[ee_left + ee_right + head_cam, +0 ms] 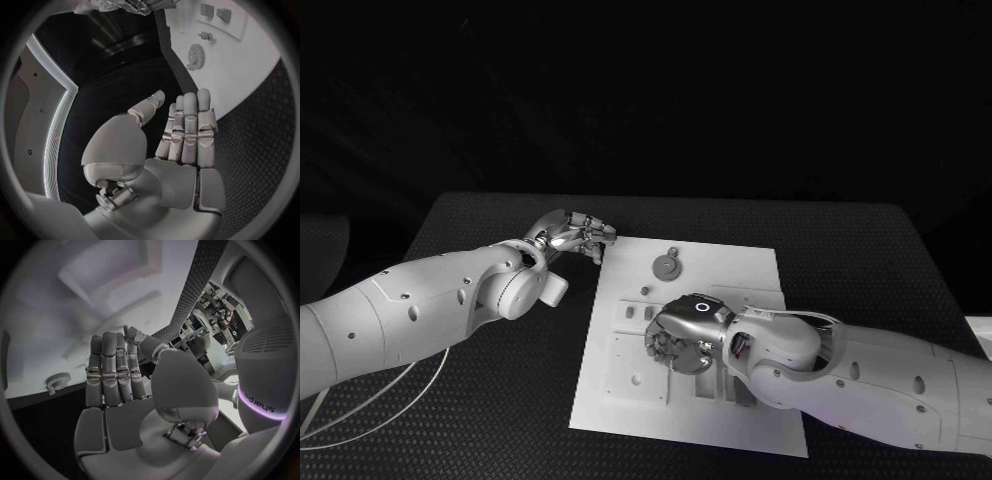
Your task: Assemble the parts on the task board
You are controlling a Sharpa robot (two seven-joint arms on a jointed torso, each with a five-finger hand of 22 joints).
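My left robot hand (574, 236) is parked over the black worktop (488, 400), just off the far left corner of the task board (733, 420). In the left wrist view that robot hand (181, 135) has its fingers (187, 120) straight and pressed side by side, thumb out a bit to the side, nothing in it. So it's flat and empty.

My right robot hand (682, 345) sits over the middle of the task board, palm down above the recessed bit near the board's centre. From the head view I honestly can't tell if it's touching or pinching anything under there, the fingers are bunched in shadow. The right wrist view shows the same robot hand (125, 385) with fingers (109, 367) lined up straight together and the thumb curving in toward them, and I don't see a part between them, so I can't tell for sure if it has hold of anything.

The gear-shaped part (666, 266) lies flat on the task board near its far edge, well clear of the right hand and clear of the left one too. It also shows in the left wrist view (196, 54) and the right wrist view (57, 381), lying on the white plate. A couple of small parts (643, 312) sit in the board left of my right hand.
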